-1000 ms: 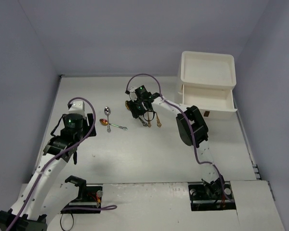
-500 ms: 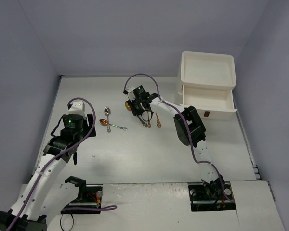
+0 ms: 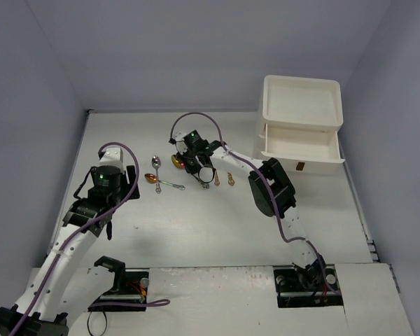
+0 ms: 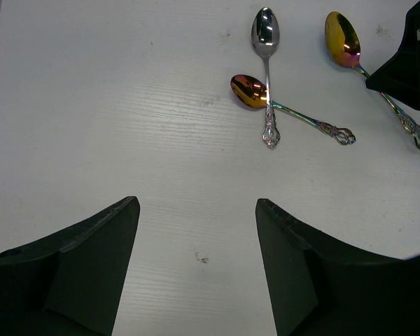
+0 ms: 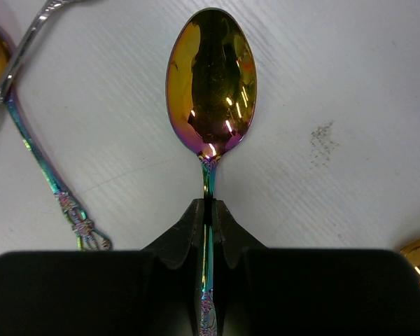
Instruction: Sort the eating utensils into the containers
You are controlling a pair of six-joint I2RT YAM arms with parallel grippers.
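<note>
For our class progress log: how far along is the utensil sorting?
Done: nothing visibly sorted; the open drawer looks bare. In hand: the right claw pinches a gold spoon, not yet lifted. Remaining: the crossed spoons and two small gold pieces; the left claw is open.

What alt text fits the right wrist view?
The right claw is shut on the thin handle of a gold iridescent spoon, whose bowl points away up the frame against a white table. At the left edge lies a rainbow-handled spoon, crossed by a silver spoon.
</note>
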